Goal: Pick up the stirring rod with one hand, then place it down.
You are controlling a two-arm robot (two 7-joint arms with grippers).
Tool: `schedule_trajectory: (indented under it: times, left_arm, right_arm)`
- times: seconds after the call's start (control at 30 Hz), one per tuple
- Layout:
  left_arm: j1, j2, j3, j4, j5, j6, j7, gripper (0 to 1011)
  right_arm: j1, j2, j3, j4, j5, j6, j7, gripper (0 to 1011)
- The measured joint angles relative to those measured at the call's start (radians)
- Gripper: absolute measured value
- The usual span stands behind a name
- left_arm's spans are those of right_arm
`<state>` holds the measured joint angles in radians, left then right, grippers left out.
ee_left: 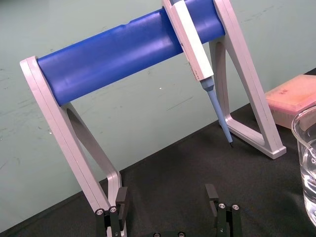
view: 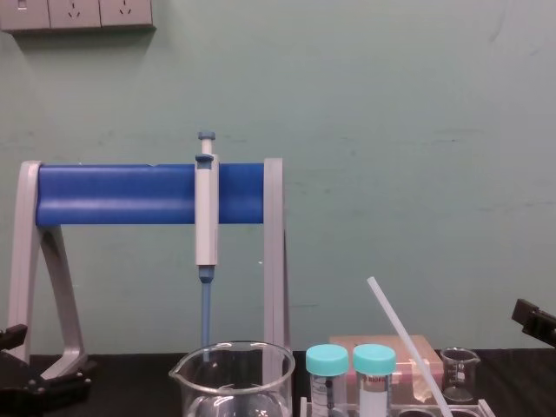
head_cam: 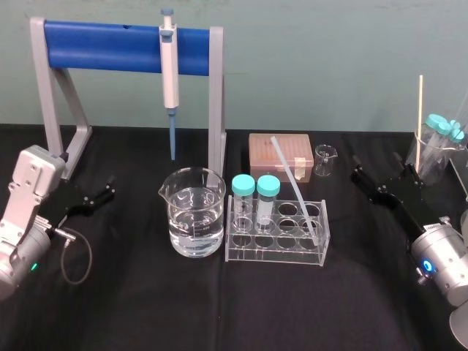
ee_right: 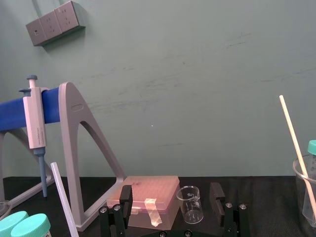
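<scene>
Right gripper (head_cam: 376, 172) (open) near small beaker (head_cam: 325, 161)

Black blocky left hand (head_cam: 106, 191), black right hand (head_cam: 380, 172), silver wrists (head_cam: 439, 256), looped black cable (head_cam: 77, 259)

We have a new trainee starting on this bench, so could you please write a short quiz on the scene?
1. True or false: the left gripper and right gripper are both open, apart from the stirring rod.
2. How many teal-capped tubes stand in the tube rack?
3. The rod's lower end sits: A) in the rack; B) in a beaker; C) flat on the table.
Key: 1 true; 2 two; 3 A.
</scene>
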<state>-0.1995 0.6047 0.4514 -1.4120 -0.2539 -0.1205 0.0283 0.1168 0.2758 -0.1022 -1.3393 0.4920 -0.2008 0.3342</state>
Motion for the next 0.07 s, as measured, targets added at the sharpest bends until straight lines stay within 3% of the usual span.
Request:
schedule_trajectory:
  times: [0.07]
  left_arm:
    - [0.0, 0.0, 0.0, 0.0, 0.0, 0.0, 0.0, 1000]
  right_arm:
    - [0.0, 0.0, 0.0, 0.0, 0.0, 0.0, 0.0, 1003]
